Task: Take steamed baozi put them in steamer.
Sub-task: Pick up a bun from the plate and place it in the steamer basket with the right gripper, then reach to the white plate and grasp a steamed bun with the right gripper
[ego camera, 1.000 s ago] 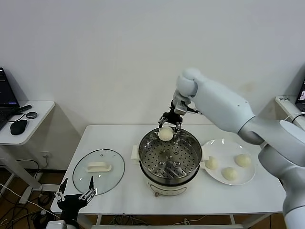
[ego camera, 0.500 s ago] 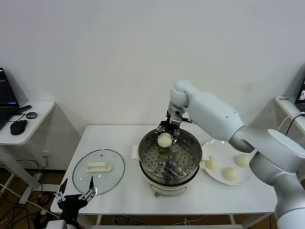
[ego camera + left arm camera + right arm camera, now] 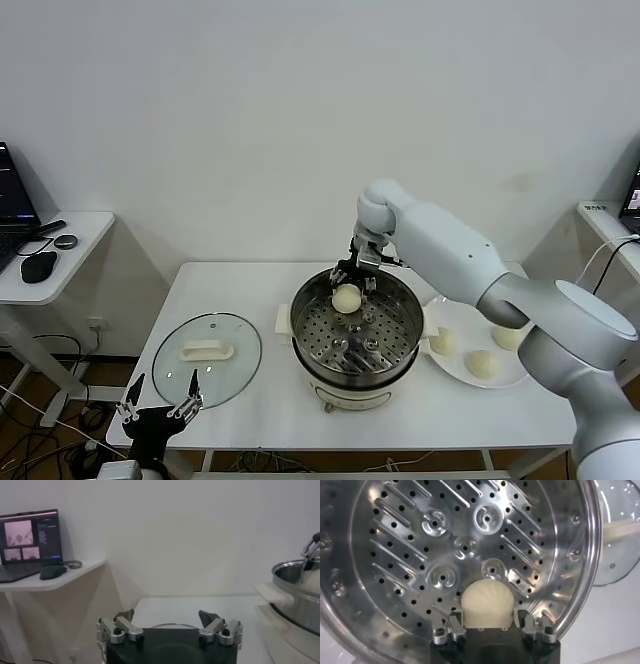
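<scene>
My right gripper (image 3: 355, 281) reaches down inside the steamer (image 3: 330, 372), at its far side, and is shut on one cream-white baozi (image 3: 347, 297). In the right wrist view the baozi (image 3: 486, 602) sits between the fingers (image 3: 456, 619), just over the perforated tray (image 3: 420, 555). Three more baozi (image 3: 482, 364) lie on the white plate (image 3: 455, 300) to the right of the steamer. My left gripper (image 3: 158, 410) hangs open and empty, parked low off the table's front left corner; it also shows in the left wrist view (image 3: 167, 617).
The glass lid (image 3: 180, 378) with its cream handle lies flat on the table left of the steamer. A side desk (image 3: 85, 225) with a mouse and laptop stands at far left. The steamer's wall (image 3: 300, 600) shows in the left wrist view.
My right gripper has come down with the baozi from above the steamer's far rim to just over the tray. The left arm has not moved.
</scene>
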